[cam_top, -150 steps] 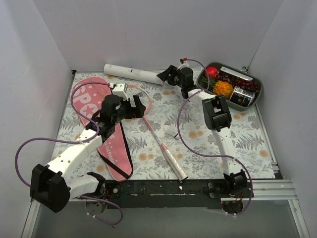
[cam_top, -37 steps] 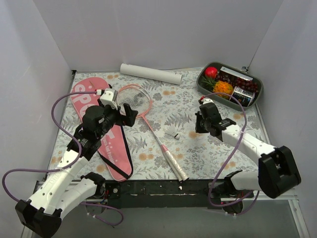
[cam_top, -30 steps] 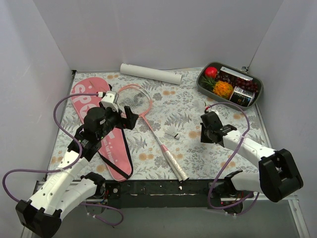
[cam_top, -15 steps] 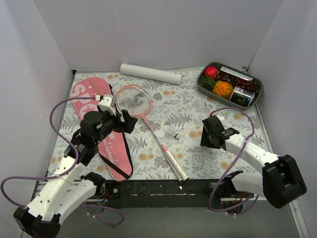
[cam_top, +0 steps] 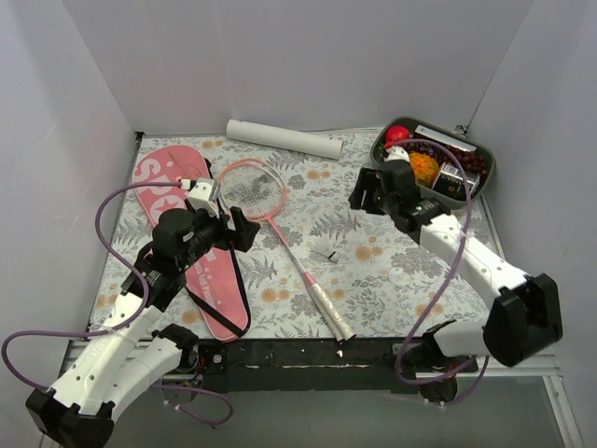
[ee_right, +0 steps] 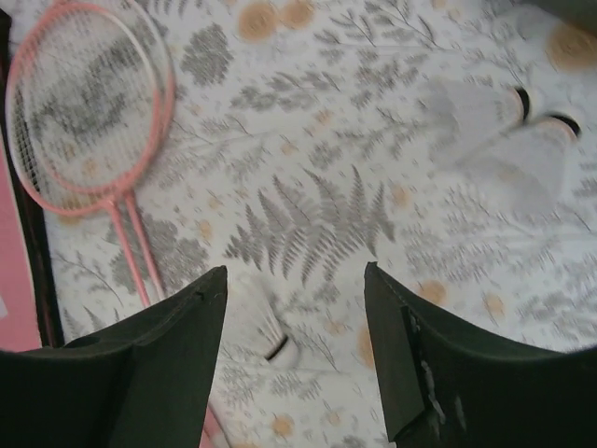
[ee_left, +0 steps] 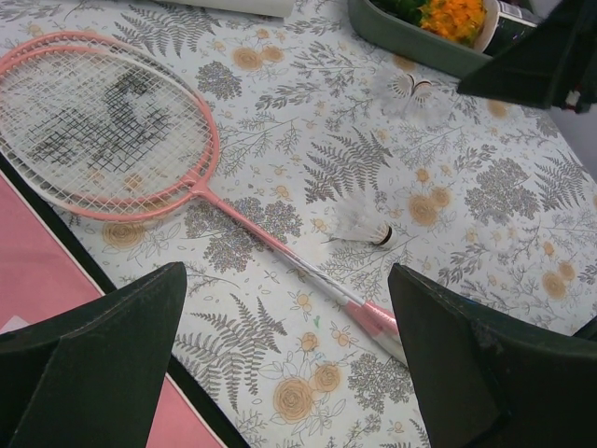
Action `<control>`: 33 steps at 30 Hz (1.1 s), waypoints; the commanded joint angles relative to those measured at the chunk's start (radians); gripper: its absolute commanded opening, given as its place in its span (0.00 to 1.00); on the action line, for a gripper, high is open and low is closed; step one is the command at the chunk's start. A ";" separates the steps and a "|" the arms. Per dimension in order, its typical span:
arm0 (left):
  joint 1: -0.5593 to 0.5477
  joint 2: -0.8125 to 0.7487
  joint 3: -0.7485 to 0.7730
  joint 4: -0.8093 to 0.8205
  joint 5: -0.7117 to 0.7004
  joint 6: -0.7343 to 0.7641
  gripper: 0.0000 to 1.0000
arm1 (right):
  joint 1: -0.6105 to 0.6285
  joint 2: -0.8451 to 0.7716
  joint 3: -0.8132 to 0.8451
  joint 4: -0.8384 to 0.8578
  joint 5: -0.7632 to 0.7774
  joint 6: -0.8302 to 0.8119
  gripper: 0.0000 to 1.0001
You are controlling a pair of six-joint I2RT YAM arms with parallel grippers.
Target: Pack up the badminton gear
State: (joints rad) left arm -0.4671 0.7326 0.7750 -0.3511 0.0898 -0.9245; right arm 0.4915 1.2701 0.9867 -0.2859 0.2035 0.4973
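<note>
While both claws hang spread and empty, the left claw [ee_left: 284, 280] above the racket [ee_left: 103, 121] and the right claw [ee_right: 294, 275] farther right, nothing is secured. The racket lies flat on the tabletop [cam_top: 410, 280] beside the bag [cam_top: 201, 271], long axis diagonal: head far-left, handle toward the near edge. A pinch on its thin shaft could slip and swing the handle into the shuttlecock [cam_top: 325, 250] just beside it.

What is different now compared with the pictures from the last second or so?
The right gripper moved from the near side up toward the grey tray and stayed open, holding nothing. The left gripper stayed open by the racket; the shuttlecock, tube and bag did not move.
</note>
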 commanded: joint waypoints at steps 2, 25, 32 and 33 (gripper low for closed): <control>-0.002 0.007 -0.022 0.012 0.027 0.012 0.90 | -0.027 0.248 0.188 0.252 -0.107 -0.017 0.72; -0.005 0.100 -0.066 0.098 0.183 0.039 0.90 | -0.291 1.020 0.588 1.019 -0.567 0.273 0.76; -0.010 0.132 -0.068 0.104 0.197 0.047 0.90 | -0.304 1.181 0.780 1.061 -0.642 0.339 0.75; -0.011 0.136 -0.068 0.107 0.197 0.047 0.91 | -0.304 1.209 0.800 1.061 -0.647 0.343 0.75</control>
State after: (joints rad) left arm -0.4717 0.8616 0.7132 -0.2607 0.2649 -0.8940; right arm 0.1936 2.4264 1.6810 0.6697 -0.3748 0.7895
